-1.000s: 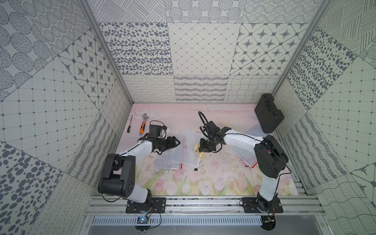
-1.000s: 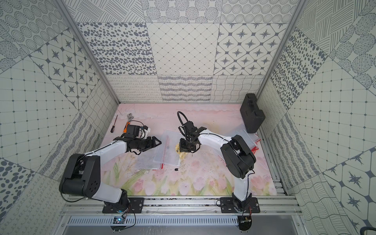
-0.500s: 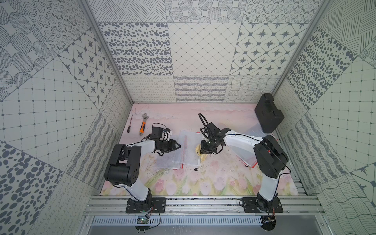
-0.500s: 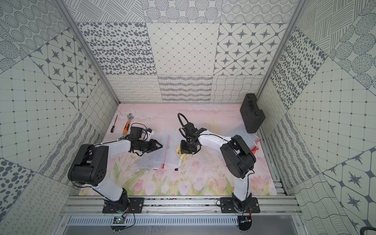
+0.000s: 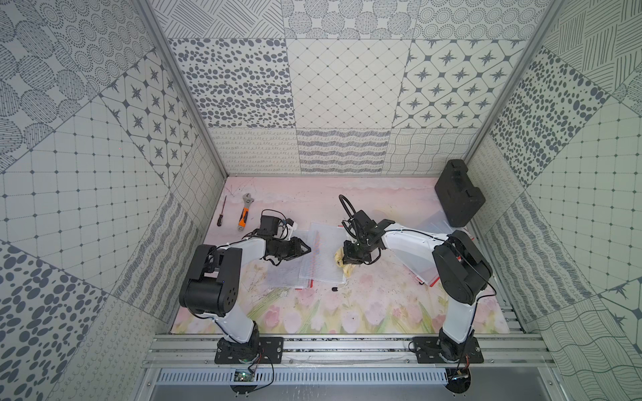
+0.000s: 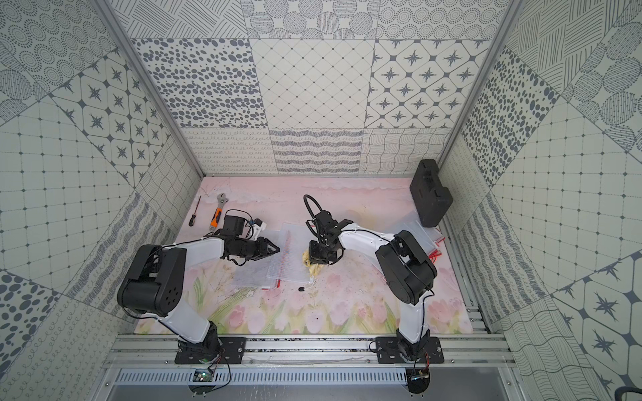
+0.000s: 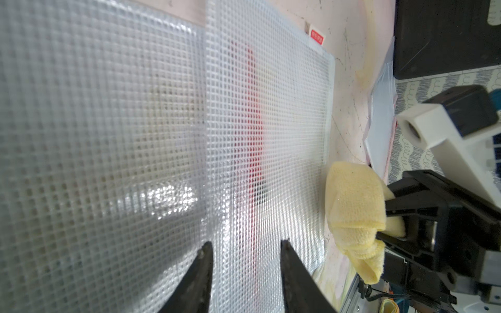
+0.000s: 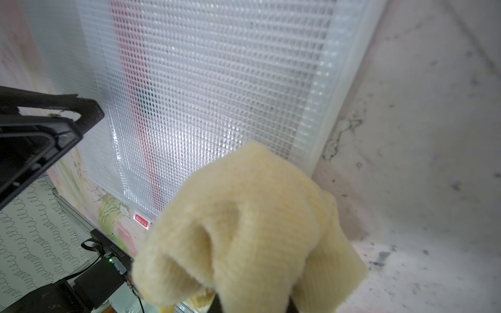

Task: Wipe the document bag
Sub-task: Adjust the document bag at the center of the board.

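Wipe stroke about to start: right gripper is clenched on the yellow cloth, wrist pitched down at the right edge of the document bag, which lies flat mid-worktop. Left gripper is released and empty, arm stretched low over the bag's left part. Next, likely: pin the bag, drag the cloth across.

White arms, black joints, cables

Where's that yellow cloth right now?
In a top view, the yellow cloth is pinched in the right pincer, at the right edge of the mesh document bag, mid-table.
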`<act>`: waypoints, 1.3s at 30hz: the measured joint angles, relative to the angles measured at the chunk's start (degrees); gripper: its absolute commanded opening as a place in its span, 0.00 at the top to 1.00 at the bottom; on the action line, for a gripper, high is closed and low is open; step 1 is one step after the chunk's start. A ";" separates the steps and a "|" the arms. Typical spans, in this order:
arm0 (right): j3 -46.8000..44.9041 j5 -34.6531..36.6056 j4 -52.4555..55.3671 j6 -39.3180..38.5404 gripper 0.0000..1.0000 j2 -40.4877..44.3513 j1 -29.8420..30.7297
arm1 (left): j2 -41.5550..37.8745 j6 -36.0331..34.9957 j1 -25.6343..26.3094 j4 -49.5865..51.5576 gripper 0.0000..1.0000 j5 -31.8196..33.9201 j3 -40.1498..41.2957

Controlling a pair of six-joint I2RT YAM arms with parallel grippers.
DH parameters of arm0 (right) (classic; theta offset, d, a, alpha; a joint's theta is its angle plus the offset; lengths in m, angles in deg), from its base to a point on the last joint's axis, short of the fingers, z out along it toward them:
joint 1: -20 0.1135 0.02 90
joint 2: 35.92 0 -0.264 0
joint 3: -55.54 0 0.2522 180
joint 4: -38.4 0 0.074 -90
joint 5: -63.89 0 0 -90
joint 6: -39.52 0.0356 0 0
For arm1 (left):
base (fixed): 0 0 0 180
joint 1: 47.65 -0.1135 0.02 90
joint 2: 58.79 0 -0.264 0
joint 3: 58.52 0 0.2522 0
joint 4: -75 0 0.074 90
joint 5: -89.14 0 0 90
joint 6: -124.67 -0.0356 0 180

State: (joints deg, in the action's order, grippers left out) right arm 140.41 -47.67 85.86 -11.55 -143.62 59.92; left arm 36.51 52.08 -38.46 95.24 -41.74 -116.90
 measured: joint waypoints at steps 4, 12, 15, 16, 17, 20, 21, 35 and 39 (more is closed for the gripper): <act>-0.57 0.11 -0.04 -0.17 1.00 0.00 0.00 | 1.38 -0.48 0.90 1.46 0.55 0.83 -0.57; -0.90 0.15 0.11 -0.20 1.00 0.00 -0.02 | 1.44 -1.77 2.75 3.74 0.44 3.02 -2.49; -0.96 0.15 0.07 -0.20 1.00 0.00 -0.02 | -1.66 -1.68 3.02 5.57 0.37 6.23 -2.16; -1.01 0.15 0.04 -0.22 1.00 0.00 -0.02 | -3.10 -1.49 3.04 6.21 0.36 7.52 -2.08; -1.09 0.15 0.00 -0.20 1.00 0.00 0.00 | -4.44 -1.44 3.08 6.71 0.36 8.76 -2.08; -1.22 0.13 -0.11 -0.20 1.00 0.00 -0.02 | -6.01 -1.49 3.13 8.35 0.40 11.72 -2.78; -1.22 0.13 -0.11 -0.20 1.00 0.00 -0.02 | -5.60 -1.51 3.13 8.79 0.42 12.15 -3.17; -1.31 0.24 0.31 -0.42 1.00 0.00 -0.02 | 2.62 -1.25 4.76 5.09 0.59 4.57 -4.13; -1.38 0.22 0.33 -0.42 1.00 0.00 -0.02 | 2.21 -0.13 5.11 3.89 0.72 2.03 -1.99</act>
State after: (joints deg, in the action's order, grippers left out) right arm 139.04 -47.45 86.18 -11.96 -143.62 59.90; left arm 38.72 51.95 -33.35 99.13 -39.71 -118.89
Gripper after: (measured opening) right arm 0.128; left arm 0.347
